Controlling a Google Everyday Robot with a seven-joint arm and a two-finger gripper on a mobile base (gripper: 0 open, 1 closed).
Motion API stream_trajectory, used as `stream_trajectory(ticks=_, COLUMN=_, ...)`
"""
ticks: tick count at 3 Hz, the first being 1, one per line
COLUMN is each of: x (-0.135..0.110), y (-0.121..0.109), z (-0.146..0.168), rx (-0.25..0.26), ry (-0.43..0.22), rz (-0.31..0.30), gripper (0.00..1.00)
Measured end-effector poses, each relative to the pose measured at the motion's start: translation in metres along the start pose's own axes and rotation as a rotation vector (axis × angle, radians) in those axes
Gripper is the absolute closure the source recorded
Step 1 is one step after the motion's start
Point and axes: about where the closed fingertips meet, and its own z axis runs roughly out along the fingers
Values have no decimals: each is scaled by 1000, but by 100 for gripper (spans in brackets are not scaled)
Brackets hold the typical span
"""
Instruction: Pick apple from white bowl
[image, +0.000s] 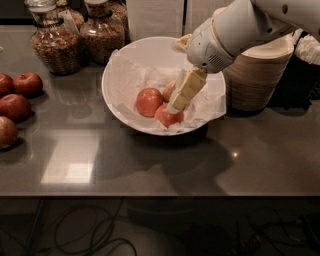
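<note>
Dark red apples (16, 106) sit at the desk's (150, 172) left edge, with jars (50, 44) behind them. The white bowl (114, 102) holds the apple (167, 119) at its front, another apple (148, 102) just to the left and a paler apple (169, 89) behind. The tool (175, 106) hangs over the apple's top; it is open. Stacked cream bowls (257, 77) crowd the right. Bare desk runs to the front edge.
</note>
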Motion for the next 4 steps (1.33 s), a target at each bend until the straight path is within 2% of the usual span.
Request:
stream_trajectory(ticks=2, x=14, y=-16, z=29, rx=-19, ry=24, rz=-2, gripper=4)
stream_trajectory(ticks=4, x=13, y=-17, z=57, rx=-77, ry=34, rz=4, gripper=13)
